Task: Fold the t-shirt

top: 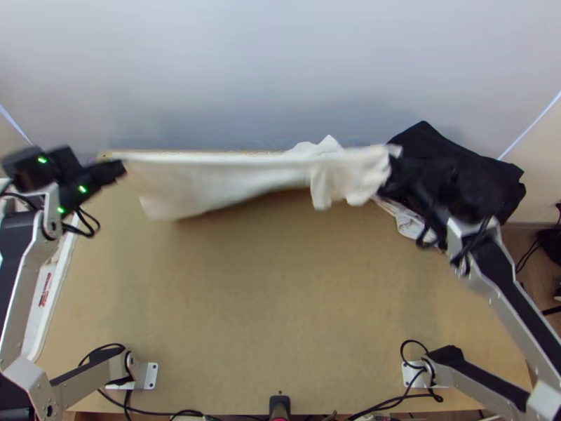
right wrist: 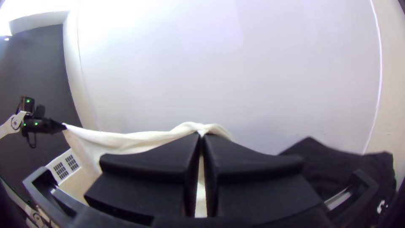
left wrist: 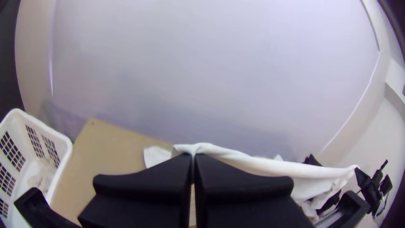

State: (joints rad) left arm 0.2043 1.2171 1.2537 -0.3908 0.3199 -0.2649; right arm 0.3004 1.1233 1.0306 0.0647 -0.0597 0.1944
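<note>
The white t-shirt (top: 231,179) hangs stretched between both grippers above the table's far part, its upper edge nearly straight, its right part bunched. My left gripper (top: 119,168) holds its left end; in the left wrist view the fingers of my left gripper (left wrist: 193,158) are pressed together on the white cloth (left wrist: 253,164). At the t-shirt's right end is my right gripper (top: 394,160). In the right wrist view, white fabric (right wrist: 126,141) runs into the closed tips of my right gripper (right wrist: 201,137) and hangs down behind them.
A black cloth pile (top: 456,168) lies at the table's far right, with some whitish cloth (top: 408,223) beside it. A white basket (left wrist: 63,147) with pale cloth inside stands by the table's left edge. Bare wood of the table (top: 280,302) spreads between the arms.
</note>
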